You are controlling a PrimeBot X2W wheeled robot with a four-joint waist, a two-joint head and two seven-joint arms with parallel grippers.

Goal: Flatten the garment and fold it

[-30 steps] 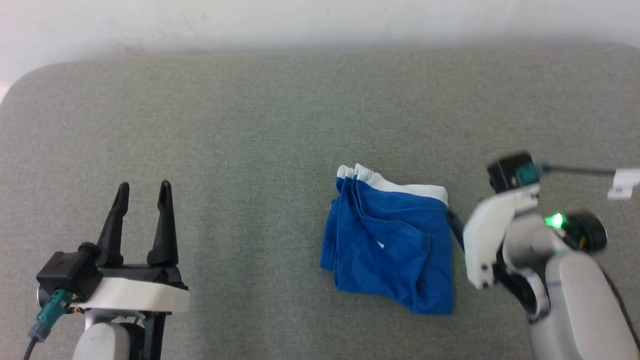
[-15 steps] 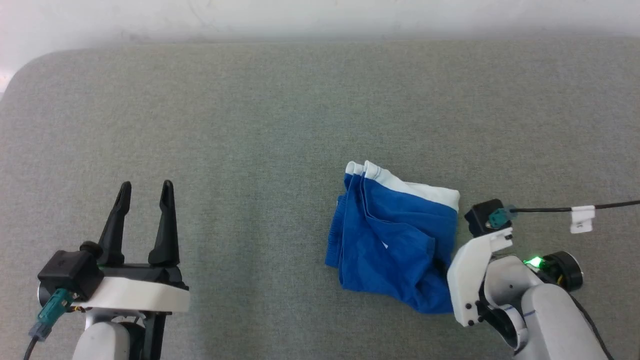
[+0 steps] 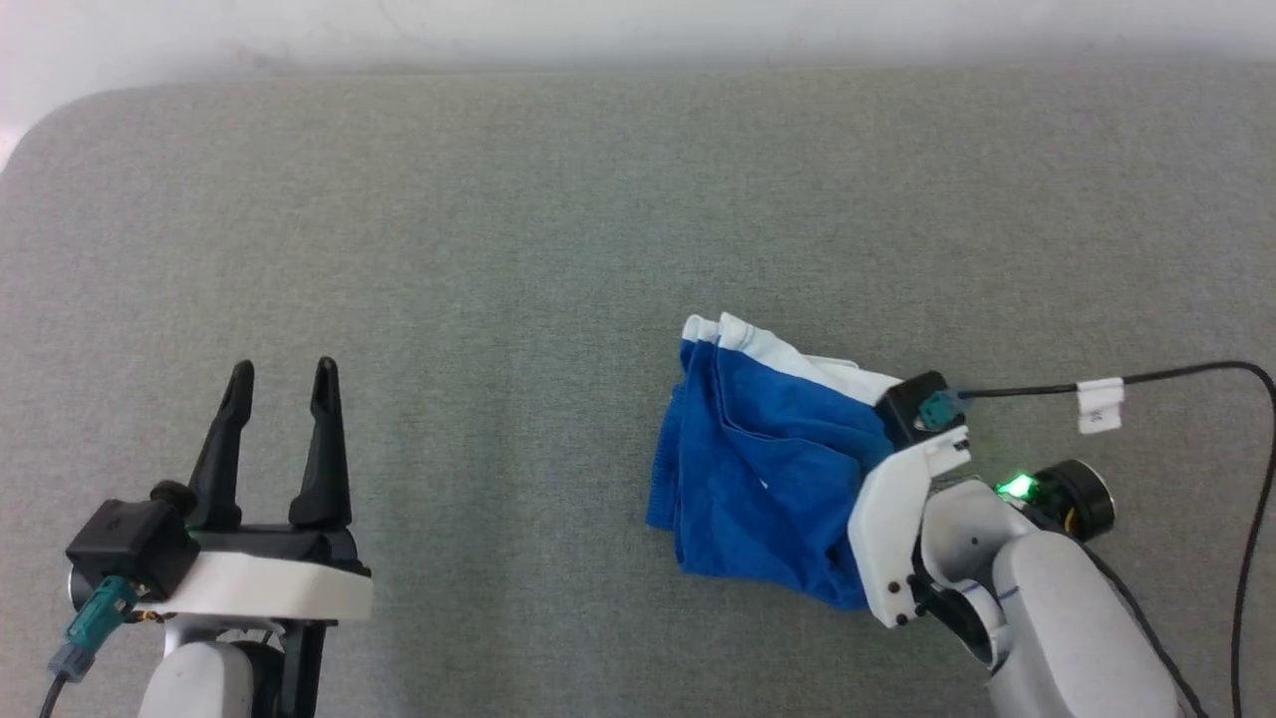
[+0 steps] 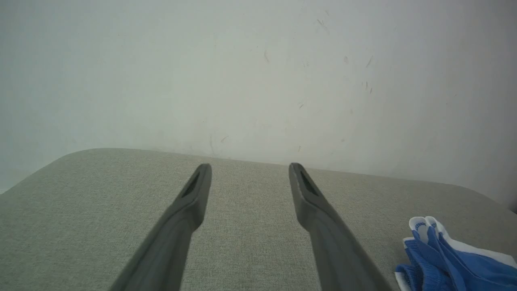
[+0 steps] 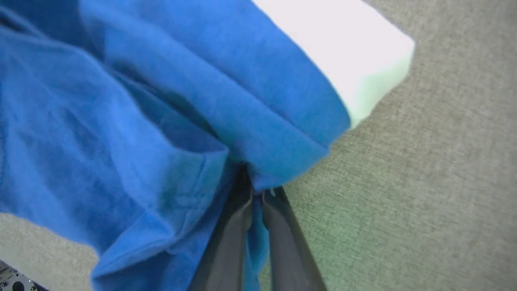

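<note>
Now the right claw (image 5: 257,193) pinches the shorts (image 3: 768,469).
Fabric bunches just ahead of its tips; the left claw (image 3: 282,371) stands spread, well away.

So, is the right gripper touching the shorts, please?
Touching. The right wrist view shows the right gripper with fingers closed on a fold of the shorts.

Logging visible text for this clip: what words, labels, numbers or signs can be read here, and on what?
Nothing can be read as text.
White tag on the cable: dark marks, too small to read.
Small white label on the shorts: too small to read.
</note>
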